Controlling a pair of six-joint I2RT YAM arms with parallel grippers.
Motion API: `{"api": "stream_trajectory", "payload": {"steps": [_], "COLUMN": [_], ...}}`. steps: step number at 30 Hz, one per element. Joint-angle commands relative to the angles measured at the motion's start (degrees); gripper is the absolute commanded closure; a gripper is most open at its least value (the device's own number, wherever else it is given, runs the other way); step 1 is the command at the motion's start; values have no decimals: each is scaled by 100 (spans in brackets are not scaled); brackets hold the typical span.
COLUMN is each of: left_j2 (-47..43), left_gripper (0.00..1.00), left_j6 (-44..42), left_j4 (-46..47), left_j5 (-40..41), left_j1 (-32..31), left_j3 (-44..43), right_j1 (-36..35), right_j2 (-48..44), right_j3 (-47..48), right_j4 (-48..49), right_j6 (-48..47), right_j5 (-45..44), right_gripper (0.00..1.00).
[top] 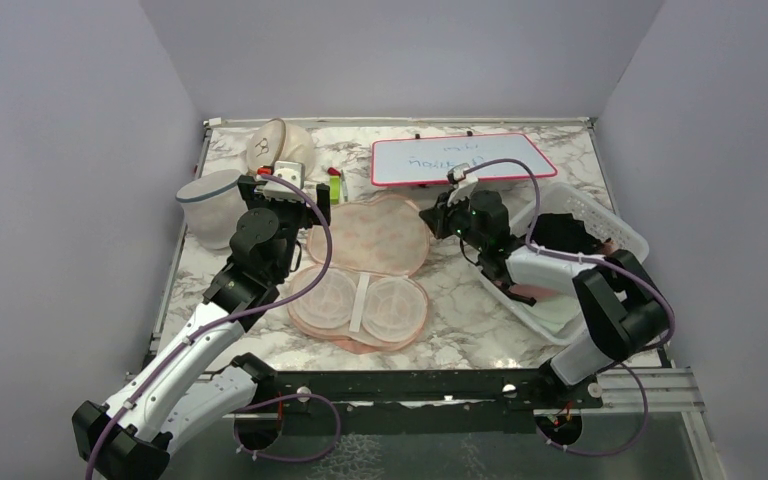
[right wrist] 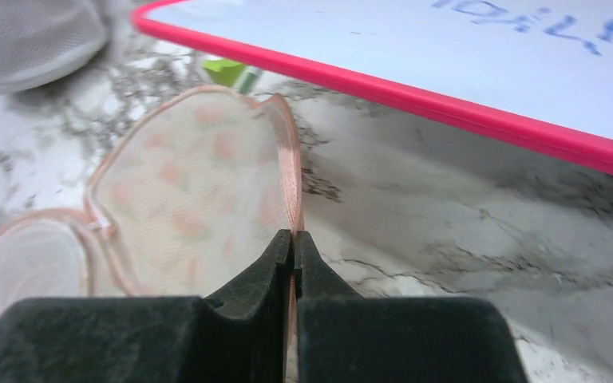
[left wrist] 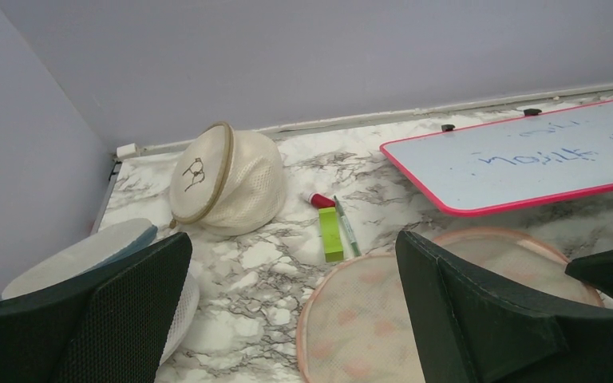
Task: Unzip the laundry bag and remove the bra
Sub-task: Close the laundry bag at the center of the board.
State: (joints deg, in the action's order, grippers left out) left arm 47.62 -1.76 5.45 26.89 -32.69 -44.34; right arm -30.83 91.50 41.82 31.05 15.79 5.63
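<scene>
The laundry bag [top: 370, 235] lies open mid-table. Its flowered flap is turned up toward the back. Its lower half [top: 360, 305] shows two pale pink round lobes with a white strip between them. My right gripper [top: 432, 220] is shut on the flap's right rim, and in the right wrist view the peach rim runs between the closed fingertips [right wrist: 294, 235] with the flowered flap [right wrist: 183, 183] to their left. My left gripper [top: 300, 200] is open and empty over the flap's left lobe [left wrist: 367, 319], fingers wide apart [left wrist: 295, 319]. No bra with dark edging shows.
A white mesh cylinder [top: 212, 205] [left wrist: 88, 259] stands at the left and a cream dome bag [top: 278, 145] [left wrist: 227, 179] behind it. A green block and pen [top: 335, 187] [left wrist: 331, 234] lie beside the whiteboard [top: 460, 160] [right wrist: 447, 56]. A white basket [top: 605, 225] holds black cloth [top: 560, 232].
</scene>
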Motion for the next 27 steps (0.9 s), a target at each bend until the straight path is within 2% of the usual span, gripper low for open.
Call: {"api": "stream_trajectory", "payload": {"steps": [1,4,13,16,23,27], "left_j2": [-17,-20,-15,9,35,-9], "left_gripper": [4,4,4,4,4,4], "left_j6": [95,98,106,114,123,124], "left_j4": [103,101,98,102,85,80], "left_j5": [-140,-170,-173,-207,-219,-215], "left_j1": [26,26,26,28,27,26], "left_j3": [-145,-151,-146,-146,-154,-161], "right_j1": [7,11,-177,-362,-819,-1000], "right_j2": [-466,-817,-1540,-1623,-2050,-1916], "right_j3": [-186,-260,-495,-598,-1040,-1381], "right_j4": [42,-233,-1138,-1372,-1717,-1619], "right_j6": [-602,-904,-1031,-909,-409,169], "right_j5": [1374,2023,3790,4100,4134,4384], "right_gripper": [99,99,99,99,99,99]}}
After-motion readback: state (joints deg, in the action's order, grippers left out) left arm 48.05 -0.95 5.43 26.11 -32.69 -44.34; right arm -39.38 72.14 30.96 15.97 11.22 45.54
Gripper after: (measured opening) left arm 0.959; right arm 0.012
